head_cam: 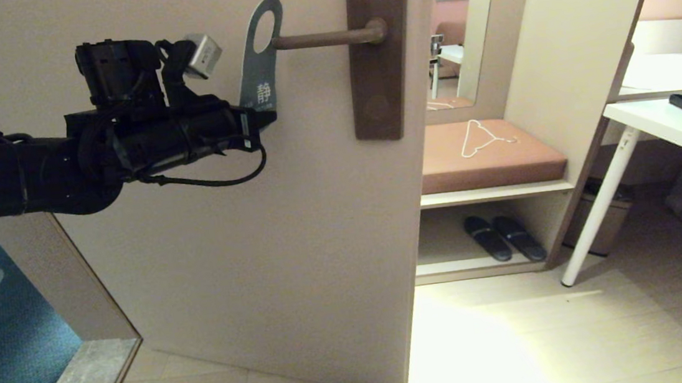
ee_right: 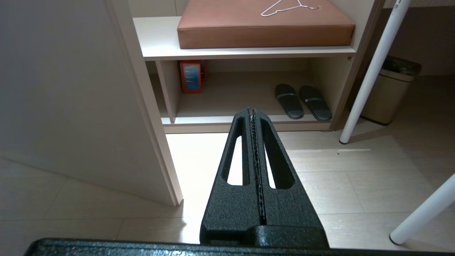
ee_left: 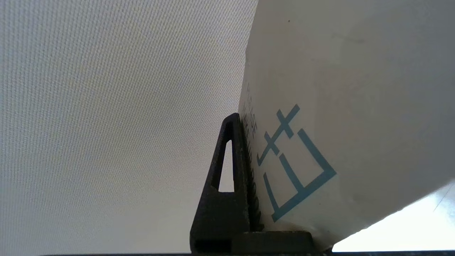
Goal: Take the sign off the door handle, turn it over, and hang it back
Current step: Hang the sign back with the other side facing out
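The sign [head_cam: 260, 68] was seen held at the free tip of the lever, with its oval hole not yet looped over it and its slate-blue face turned outward in the head view. Its lower end was clamped by the left end effector [head_cam: 265, 116], whose jaws were closed down to the thickness of the card. In the left wrist view the off-white face of the sign [ee_left: 337, 106] was seen pressed against one finger [ee_left: 227, 177], with the door [head_cam: 228, 258] surface just behind it.

The step in hand was judged to be the hanging of the sign back on the lever. For this to be done well, the card would have to be moved with its hole over the free end of the lever and along it, toward the backplate [head_cam: 378, 88]. A push out of line with the lever would probably catch the rim of the hole on the bar and bend the card. The grip was held low on the card, so the top could swing; a slow, level motion was judged safer. Firm clamping would be needed throughout, since the card is thin and could slip.

The right end effector [ee_right: 253, 112] was held parked and fully closed on nothing, pointed toward the shelf [ee_right: 245, 53].
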{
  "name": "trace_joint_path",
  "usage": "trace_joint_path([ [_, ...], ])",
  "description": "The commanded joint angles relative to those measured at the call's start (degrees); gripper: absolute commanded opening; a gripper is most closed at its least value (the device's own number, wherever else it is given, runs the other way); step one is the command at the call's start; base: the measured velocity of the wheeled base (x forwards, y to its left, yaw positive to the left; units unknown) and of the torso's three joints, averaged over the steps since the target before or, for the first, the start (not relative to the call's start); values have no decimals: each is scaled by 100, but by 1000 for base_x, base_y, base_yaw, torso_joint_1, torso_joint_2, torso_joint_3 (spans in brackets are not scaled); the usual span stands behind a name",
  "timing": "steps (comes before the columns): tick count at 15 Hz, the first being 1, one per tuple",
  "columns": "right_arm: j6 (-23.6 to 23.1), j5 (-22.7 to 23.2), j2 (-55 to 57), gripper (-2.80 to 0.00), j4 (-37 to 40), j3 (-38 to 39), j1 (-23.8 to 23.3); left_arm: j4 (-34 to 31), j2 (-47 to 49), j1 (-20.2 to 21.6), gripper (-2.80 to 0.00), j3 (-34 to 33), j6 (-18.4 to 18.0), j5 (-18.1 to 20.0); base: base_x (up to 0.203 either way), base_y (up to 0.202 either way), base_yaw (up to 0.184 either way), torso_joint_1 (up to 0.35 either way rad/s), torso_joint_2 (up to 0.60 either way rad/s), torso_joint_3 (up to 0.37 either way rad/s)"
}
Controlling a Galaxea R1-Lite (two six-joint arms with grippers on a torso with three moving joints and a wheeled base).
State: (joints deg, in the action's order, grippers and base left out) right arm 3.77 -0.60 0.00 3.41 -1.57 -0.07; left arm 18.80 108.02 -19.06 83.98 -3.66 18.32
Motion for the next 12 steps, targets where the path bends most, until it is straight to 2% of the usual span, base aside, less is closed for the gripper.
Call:
trace_joint_path([
  [1,1,-2,0,-280,1,-1,-1,10,35,-57,-280,10,-3,13,0,0,0,0,0,0],
  [12,1,-2,0,-280,1,-1,7,19,281,-116,-280,169,5,13,0,0,0,0,0,0],
])
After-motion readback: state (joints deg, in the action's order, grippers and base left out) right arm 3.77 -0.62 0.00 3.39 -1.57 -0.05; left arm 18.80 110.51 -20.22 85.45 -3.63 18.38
